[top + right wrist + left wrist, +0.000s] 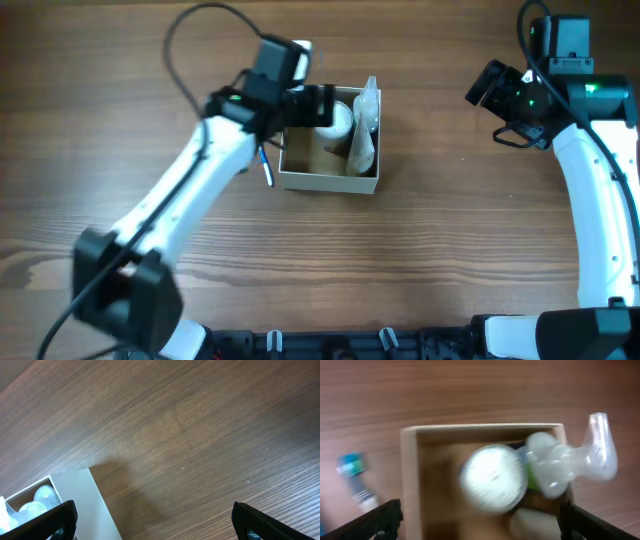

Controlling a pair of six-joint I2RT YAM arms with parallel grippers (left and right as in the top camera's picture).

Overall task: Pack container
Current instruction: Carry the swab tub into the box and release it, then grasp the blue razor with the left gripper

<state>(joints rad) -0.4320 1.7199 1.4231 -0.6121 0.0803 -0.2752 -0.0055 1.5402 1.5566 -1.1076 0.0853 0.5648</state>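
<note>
I have the container (pixel 328 182) sitting around the middle of the bench (pixel 450 260). Inside it are a white-lidded jar (pixel 493 484) and a clear bottle (pixel 572 460), and the bottle pokes past the rim. My left tool (pixel 480 509) hovers right over the container, spread wide and holding nothing. My right tool (pixel 154 507) hangs well apart to the right, also spread wide and empty.

The container (pixel 409 480) is blurred, its near side cut off by the bottom edge.
</note>
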